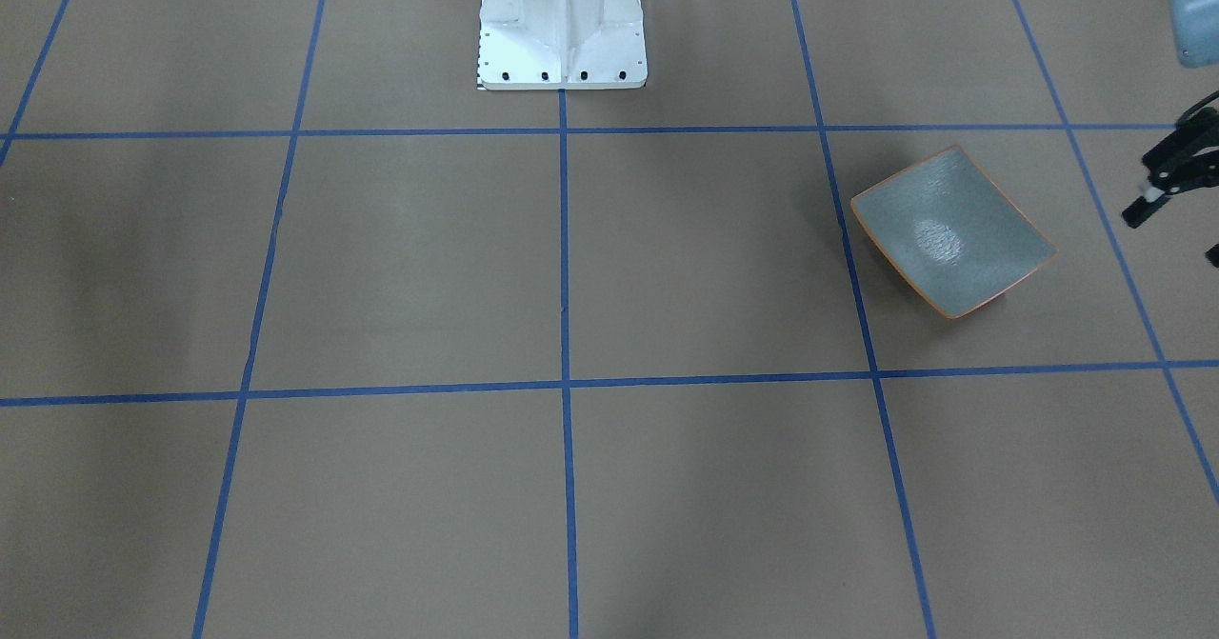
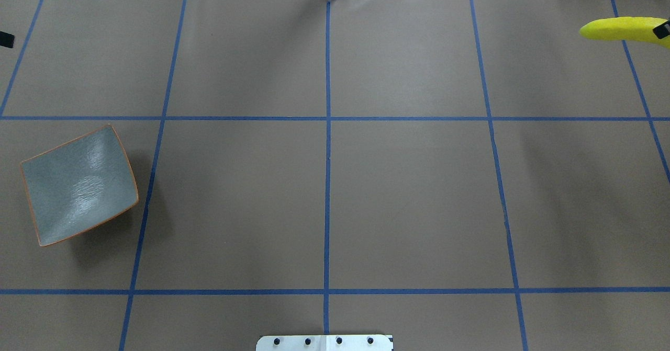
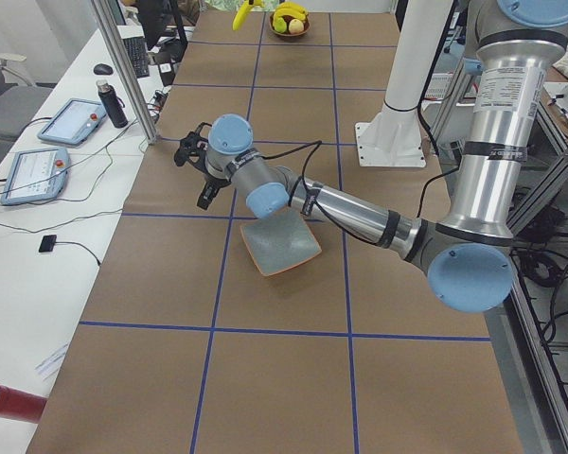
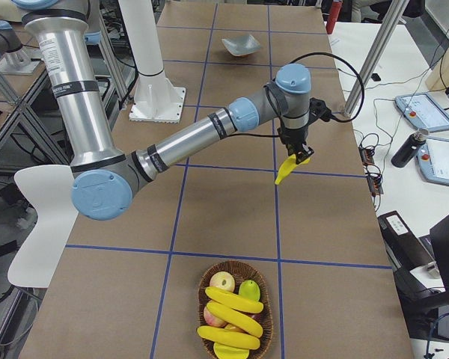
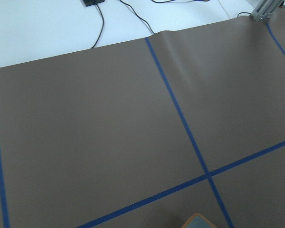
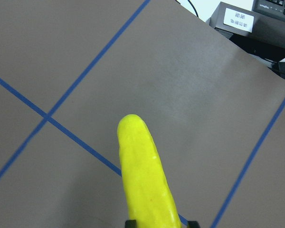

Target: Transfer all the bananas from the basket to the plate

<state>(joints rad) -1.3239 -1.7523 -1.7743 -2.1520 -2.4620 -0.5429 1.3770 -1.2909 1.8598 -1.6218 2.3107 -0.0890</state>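
No legible txt; white label (image 6: 238, 19) unreadable

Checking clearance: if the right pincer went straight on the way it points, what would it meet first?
The glossy yellow banana in the right pincer would likely touch the brown table covering first.

Under my right pincer (image 4: 298, 152) lies the brown surface (image 4: 232, 202), crossed by blue tape lines (image 4: 277, 217). Out past that pincer, off the surface's long edge, a white side table (image 4: 419, 60) carries two grey tablet-like controllers (image 4: 420, 108) and a dark bottle (image 4: 406, 147). Well away from the pincer, at the surface's near end, sit an apple (image 4: 223, 282) and a green fruit (image 4: 248, 289).
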